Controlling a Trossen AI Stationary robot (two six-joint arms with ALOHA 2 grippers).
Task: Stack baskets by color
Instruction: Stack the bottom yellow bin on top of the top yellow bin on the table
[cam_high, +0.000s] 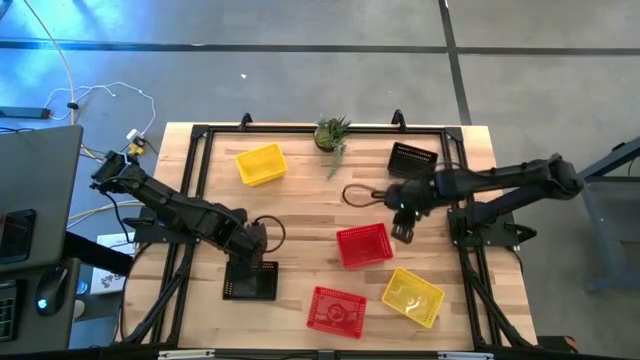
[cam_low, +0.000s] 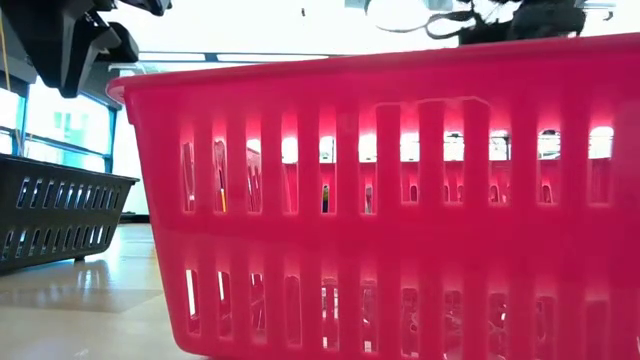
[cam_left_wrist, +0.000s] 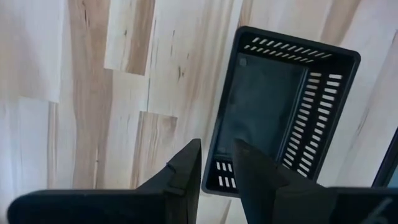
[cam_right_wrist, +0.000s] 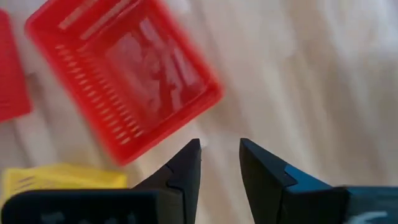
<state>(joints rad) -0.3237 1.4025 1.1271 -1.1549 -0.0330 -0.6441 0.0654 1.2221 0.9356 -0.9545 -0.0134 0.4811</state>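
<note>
The baskets are lying scattered on the wooden table (cam_high: 300, 210), and I am watching six of them from above. I am holding both arms over the boards. The left gripper (cam_high: 252, 243) is hovering with its jaws parted and gripping nothing. In its wrist view, one black basket (cam_left_wrist: 267, 112) is sitting just ahead of the gripper (cam_left_wrist: 216, 149), and the basket's near corner is showing in the gap between the fingers (cam_left_wrist: 186, 171). The right gripper (cam_high: 404, 232) is also hanging released and empty, with bare wood showing between its jaws (cam_right_wrist: 219, 146). A red basket (cam_high: 363, 244) is resting just beside those jaws, apart from them. A yellow basket (cam_high: 412, 296) is sitting a little beyond that red one, and a second red basket (cam_high: 336, 310) is lying between the two grippers, near the table's front edge. A second black basket (cam_high: 412, 158) is standing behind the right jaws, near the far edge. Another yellow basket (cam_high: 261, 164) is lying well apart from the left jaws, towards the far edge. A small green plant (cam_high: 332, 132) is sitting at the far edge, between the far yellow and black baskets.
</note>
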